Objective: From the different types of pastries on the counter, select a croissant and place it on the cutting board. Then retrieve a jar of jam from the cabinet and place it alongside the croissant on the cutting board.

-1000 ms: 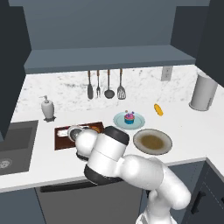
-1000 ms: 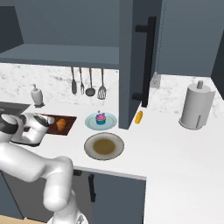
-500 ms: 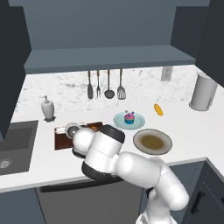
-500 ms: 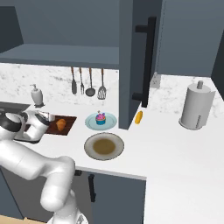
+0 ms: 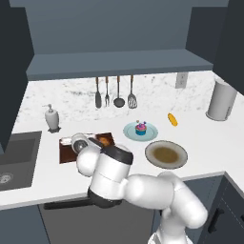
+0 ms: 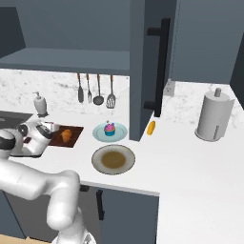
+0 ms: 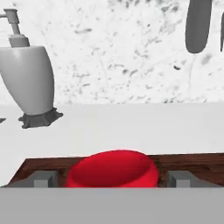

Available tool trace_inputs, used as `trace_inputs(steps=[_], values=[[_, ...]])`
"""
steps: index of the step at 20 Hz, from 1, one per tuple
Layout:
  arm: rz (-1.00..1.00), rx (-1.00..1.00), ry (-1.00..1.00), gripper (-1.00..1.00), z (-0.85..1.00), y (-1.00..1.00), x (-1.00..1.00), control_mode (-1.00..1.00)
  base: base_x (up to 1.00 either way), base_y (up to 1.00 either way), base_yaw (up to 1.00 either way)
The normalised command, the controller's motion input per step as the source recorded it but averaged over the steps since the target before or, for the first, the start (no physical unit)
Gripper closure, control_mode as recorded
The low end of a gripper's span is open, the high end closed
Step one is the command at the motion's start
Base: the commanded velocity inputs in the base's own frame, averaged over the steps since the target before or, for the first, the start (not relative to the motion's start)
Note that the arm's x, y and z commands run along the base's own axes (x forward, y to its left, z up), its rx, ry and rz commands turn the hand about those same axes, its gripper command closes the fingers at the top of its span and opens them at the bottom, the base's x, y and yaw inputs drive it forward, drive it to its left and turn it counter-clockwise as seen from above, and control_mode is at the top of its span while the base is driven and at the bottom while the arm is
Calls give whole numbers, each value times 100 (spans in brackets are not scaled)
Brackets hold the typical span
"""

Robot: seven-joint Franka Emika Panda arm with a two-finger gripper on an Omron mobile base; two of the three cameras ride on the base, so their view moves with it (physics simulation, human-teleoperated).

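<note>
Jar was pinched between the fingertips at bottom centre, low over the board. Croissant lay on the board, right of the jar. Early release could tip the jar against it.

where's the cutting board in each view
Left base view: cutting board sits left of centre on the counter, partly behind the hand.
Right base view: at the left edge, with the croissant on it.
Hand view: a brown strip across the bottom, under the red jar.
Shared landmark: the soap dispenser stands just behind the board's left part.
</note>
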Motion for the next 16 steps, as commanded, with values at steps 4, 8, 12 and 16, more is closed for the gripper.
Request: trace_inputs(steps=[4,8,12,16], values=[[0,0,-20,-100,-17,-8,-83,-100,0,0,0],[0,0,-16,-100,-23,-1,-61,-100,0,0,0],[-3,0,-14,-100,-9,-10,-68,-100,0,0,0],[-2,0,-21,-100,34,-34,-94,-100,0,0,0]])
